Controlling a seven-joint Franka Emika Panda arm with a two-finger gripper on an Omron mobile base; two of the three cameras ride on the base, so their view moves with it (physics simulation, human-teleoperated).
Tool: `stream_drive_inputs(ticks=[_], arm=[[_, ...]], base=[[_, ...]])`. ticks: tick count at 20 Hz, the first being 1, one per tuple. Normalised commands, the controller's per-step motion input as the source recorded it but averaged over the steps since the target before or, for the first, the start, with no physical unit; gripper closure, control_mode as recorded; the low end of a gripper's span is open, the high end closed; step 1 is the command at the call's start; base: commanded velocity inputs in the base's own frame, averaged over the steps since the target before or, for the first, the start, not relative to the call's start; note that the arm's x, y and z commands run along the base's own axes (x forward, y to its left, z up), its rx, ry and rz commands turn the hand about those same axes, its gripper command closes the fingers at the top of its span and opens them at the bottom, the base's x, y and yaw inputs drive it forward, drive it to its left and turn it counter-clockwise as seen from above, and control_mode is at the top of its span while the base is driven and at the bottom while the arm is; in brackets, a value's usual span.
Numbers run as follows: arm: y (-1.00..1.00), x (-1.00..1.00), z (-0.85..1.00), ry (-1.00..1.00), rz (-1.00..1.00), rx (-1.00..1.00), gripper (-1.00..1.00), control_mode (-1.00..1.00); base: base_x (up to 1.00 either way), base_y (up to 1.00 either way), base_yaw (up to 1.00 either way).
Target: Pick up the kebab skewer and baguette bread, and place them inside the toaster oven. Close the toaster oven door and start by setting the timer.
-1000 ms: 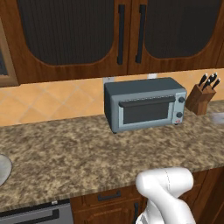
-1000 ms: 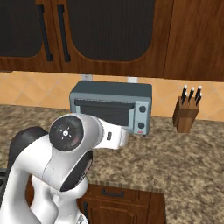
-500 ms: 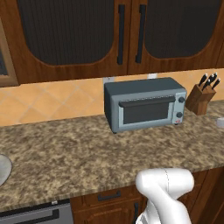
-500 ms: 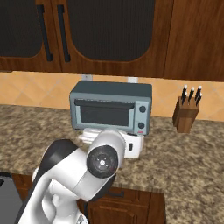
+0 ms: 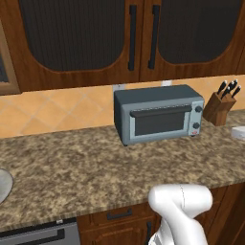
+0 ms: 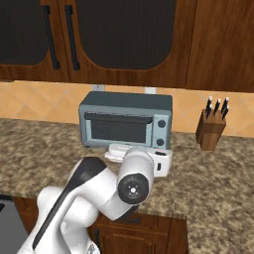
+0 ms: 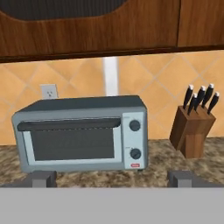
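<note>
The boxy grey-blue toaster oven (image 5: pixel 159 114) stands at the back of the speckled brown granite table (image 5: pixel 86 167), against the orange tiled wall, with its dark-glass door (image 7: pixel 72 142) shut and the horizontal bar handle (image 7: pixel 68 124) along the top of the glass. In the hand view the two dark fingers (image 7: pixel 43 178) stand wide apart with nothing between them, facing the oven front from a little way off. Neither the skewer nor the bread can be made out. The robot's own white hand shows at the right edge of the left base view and a pale round rim (image 5: pixel 4 184) at its left edge; what the latter holds cannot be told.

The chief risk, as a judgement, is order: with the door shut, any food carried over would have nowhere to go, so the handle must be pulled down first. A grip that catches the handle off-centre could slip off, or drag the light oven forward across the table. The wooden knife block (image 7: pixel 193 131) stands near the oven's right side, beside the two round knobs (image 7: pixel 135 125), so a wide swing there could knock it.
</note>
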Motion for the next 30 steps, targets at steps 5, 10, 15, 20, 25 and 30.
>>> stream_drive_inputs(ticks=[5,10,15,20,25,30], arm=[[-0.17,0.51,-0.24,-0.02,0.00,0.00,-1.00,-1.00],[-0.10,0.44,-0.24,0.00,0.00,0.03,-1.00,-1.00],[0.00,0.40,-0.25,0.00,0.00,0.00,-1.00,-1.00],[-0.01,0.38,-0.18,0.00,0.00,0.01,-1.00,-1.00],[-0.05,0.37,-0.21,0.00,0.00,0.02,-1.00,-1.00],[-0.18,0.33,-0.30,0.00,0.00,0.00,-1.00,-1.00]], base=[[0.00,0.00,0.00],[0.00,0.00,0.00],[0.00,0.00,0.00],[0.00,0.00,0.00],[0.00,0.00,0.00],[0.00,0.00,0.00]])
